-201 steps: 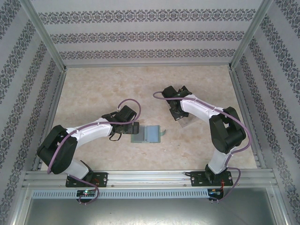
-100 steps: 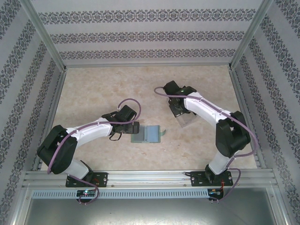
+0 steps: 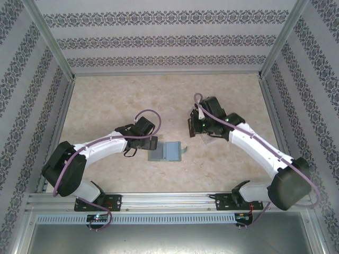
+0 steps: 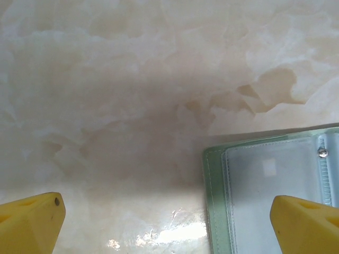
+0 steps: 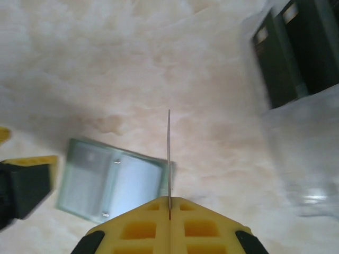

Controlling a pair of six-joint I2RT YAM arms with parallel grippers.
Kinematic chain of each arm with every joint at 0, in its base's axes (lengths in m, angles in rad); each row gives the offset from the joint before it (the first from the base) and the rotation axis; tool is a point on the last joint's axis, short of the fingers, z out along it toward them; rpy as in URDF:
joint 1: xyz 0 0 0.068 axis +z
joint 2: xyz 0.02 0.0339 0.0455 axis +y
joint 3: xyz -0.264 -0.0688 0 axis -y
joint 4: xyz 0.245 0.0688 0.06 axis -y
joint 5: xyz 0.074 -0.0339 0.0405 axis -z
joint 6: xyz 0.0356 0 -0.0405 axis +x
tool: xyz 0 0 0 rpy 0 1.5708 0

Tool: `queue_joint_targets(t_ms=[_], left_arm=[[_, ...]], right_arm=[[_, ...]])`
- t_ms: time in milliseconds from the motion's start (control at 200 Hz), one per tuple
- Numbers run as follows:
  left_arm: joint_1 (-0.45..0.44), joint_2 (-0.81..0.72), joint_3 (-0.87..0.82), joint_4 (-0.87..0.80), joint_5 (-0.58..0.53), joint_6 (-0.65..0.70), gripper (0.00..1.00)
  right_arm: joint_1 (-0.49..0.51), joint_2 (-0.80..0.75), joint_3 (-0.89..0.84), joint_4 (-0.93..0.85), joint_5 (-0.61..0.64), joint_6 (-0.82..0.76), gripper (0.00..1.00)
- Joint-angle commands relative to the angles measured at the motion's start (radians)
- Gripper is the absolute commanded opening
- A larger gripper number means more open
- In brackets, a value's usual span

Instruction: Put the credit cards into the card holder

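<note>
Carrying step: judged mid-transfer; one credit card (image 5: 169,153) is in the grip and not yet at a pocket.
Next move: calls for lowering the card's leading edge to a pocket mouth and sliding it in flat. The thin edge could catch on the pocket lip.
Card holder (image 3: 168,151): lies opened flat near the middle of the tabletop (image 3: 106,106), pale inside upward. The clear pocket in the left wrist view looks empty.
Left claw (image 4: 168,217): released, jaws spread wide and grasping nothing. It is low at the holder's left edge with one finger (image 4: 304,219) over the holder's corner; whether it presses on it I cannot tell.
Right claw (image 5: 169,201): clenched on the credit card, which stands edge-on out of the closed fingertips. It is above the tabletop, just beyond the holder's right side.
Clear rack (image 5: 302,132): stands beyond the right claw, apart from the holder.
Remaining cards (image 5: 280,63): dark, upright in the rack's slots.
</note>
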Motion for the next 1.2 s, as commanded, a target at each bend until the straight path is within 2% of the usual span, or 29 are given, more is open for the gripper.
queue_joint_targets(t_ms=[0, 135, 270, 415, 565, 1194], left_arm=[[-0.025, -0.018, 0.005, -0.043, -0.011, 0.06, 1.0], [-0.056, 0.009, 0.005, -0.045, -0.027, 0.072, 1.0], [-0.078, 0.038, 0.0, -0.048, -0.072, 0.064, 1.0], [-0.079, 0.058, -0.015, -0.048, -0.118, 0.049, 1.0], [-0.078, 0.084, -0.022, -0.062, -0.171, 0.034, 1.0], [-0.078, 0.127, -0.081, -0.025, -0.174, -0.009, 1.0]], right_arm=[[0.013, -0.05, -0.19, 0.354, -0.174, 0.27, 0.0], [0.028, -0.078, -0.385, 0.595, -0.191, 0.396, 0.0], [0.077, -0.073, -0.48, 0.739, -0.172, 0.462, 0.0], [0.133, -0.076, -0.519, 0.795, -0.133, 0.475, 0.0], [0.144, -0.057, -0.533, 0.833, -0.134, 0.48, 0.0], [0.169, 0.154, -0.575, 1.124, -0.229, 0.505, 0.0]])
